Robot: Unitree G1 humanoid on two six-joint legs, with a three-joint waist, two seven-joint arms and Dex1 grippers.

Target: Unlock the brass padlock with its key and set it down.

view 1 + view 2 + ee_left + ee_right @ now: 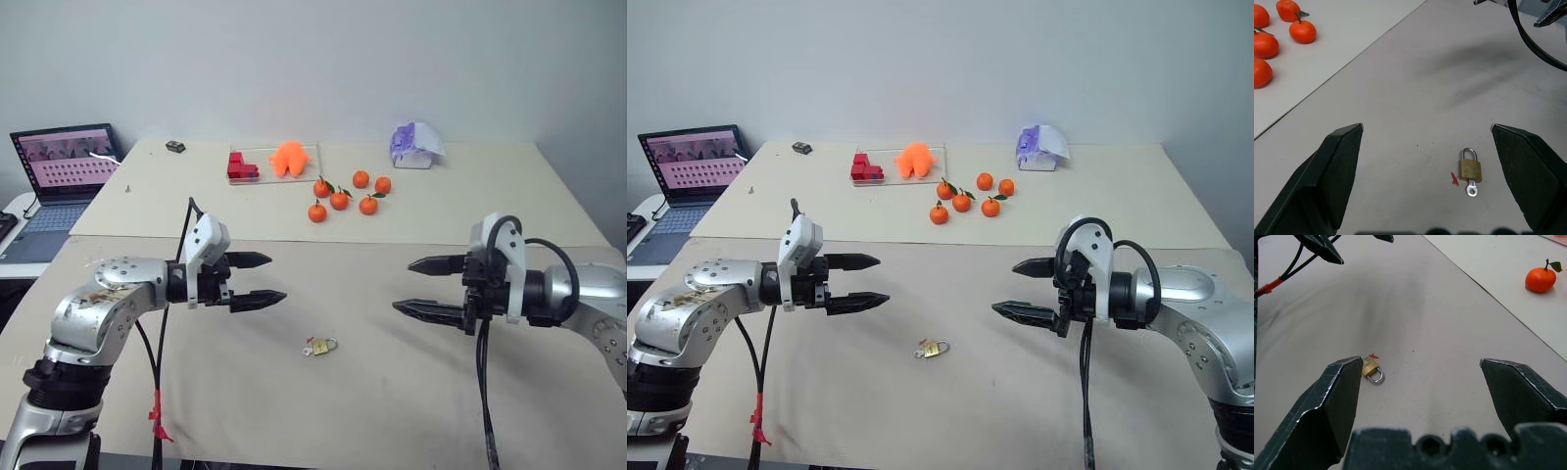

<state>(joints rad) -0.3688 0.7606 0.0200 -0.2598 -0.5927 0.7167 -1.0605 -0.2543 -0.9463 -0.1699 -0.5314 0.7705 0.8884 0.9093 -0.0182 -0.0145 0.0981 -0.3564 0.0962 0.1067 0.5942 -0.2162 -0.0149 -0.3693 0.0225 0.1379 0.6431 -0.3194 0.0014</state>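
Both pincers gaped empty above the brass padlock on the tabletop.

From the head views we saw the brass padlock [321, 346] lying flat on the near tabletop [392, 411], the landmark for all that follows. The left pincer [260, 280] hung up and to the left of it, fingers spread apart, clear of it. The right pincer [421, 287] hung to the right of it, likewise spread and empty. Well beyond the padlock lay a cluster of mandarins [349, 194]. In the left wrist view we saw the key [1471, 188] seated in the padlock's base, a small red mark [1454, 179] just beside the body, the shackle looking closed. In the right wrist view the padlock lay just beside the tip of one finger [1327, 406] in the picture, a single mandarin [1540, 278] far beyond.
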